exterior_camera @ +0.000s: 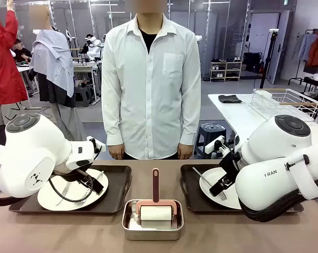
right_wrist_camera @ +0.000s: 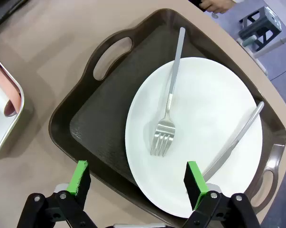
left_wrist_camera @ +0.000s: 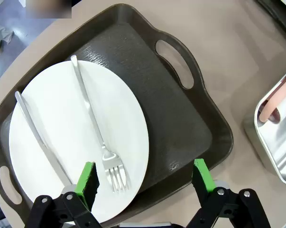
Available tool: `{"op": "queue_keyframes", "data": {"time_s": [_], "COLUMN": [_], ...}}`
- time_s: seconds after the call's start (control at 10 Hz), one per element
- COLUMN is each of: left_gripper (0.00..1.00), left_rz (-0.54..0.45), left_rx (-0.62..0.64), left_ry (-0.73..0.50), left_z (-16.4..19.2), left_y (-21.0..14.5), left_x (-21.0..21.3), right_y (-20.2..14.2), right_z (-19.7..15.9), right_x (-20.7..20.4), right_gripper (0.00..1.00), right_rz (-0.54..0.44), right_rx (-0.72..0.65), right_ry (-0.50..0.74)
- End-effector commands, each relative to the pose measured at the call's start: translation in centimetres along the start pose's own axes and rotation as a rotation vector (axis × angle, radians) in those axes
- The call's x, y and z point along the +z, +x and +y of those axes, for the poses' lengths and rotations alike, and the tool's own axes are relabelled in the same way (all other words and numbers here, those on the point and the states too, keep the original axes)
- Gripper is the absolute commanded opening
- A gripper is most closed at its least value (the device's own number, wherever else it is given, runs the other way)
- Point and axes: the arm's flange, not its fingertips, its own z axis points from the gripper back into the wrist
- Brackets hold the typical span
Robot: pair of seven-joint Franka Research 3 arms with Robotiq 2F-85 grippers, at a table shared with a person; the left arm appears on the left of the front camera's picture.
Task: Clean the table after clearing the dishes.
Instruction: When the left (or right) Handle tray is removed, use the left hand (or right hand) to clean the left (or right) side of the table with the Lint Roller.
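Front view: white arms (exterior_camera: 32,153) (exterior_camera: 275,179) hide part of each plate (exterior_camera: 42,198) (exterior_camera: 209,194) (left claw (left_wrist_camera: 143,178) and right claw (right_wrist_camera: 137,173) gape, empty).

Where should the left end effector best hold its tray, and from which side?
Probably grip the tray at the rim of its slotted handle, coming from above. The rim is thin and raised, and the slot lets one finger pass through. Keep off the plate, where fork and knife lie loose.

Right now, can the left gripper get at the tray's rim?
Probably yes: the left gripper hangs open above the tray, one finger over the plate, with nothing in between.
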Motion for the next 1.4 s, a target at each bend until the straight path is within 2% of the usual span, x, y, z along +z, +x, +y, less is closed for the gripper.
{"op": "queue_keyframes", "data": {"time_s": [0.0,1.3], "left_gripper": [1.0,1.0], "left_rz": [0.0,0.0], "left_rx": [0.0,0.0], "left_ry": [0.0,0.0], "left_z": [-0.02,-0.02], "left_y": [0.0,0.0], "left_x": [0.0,0.0], "right_y": [0.0,0.0], "right_z": [0.0,0.0], "right_x": [0.0,0.0], "right_gripper": [1.0,1.0], "right_rz": [0.0,0.0], "right_rx": [0.0,0.0], "right_ry": [0.0,0.0]}}
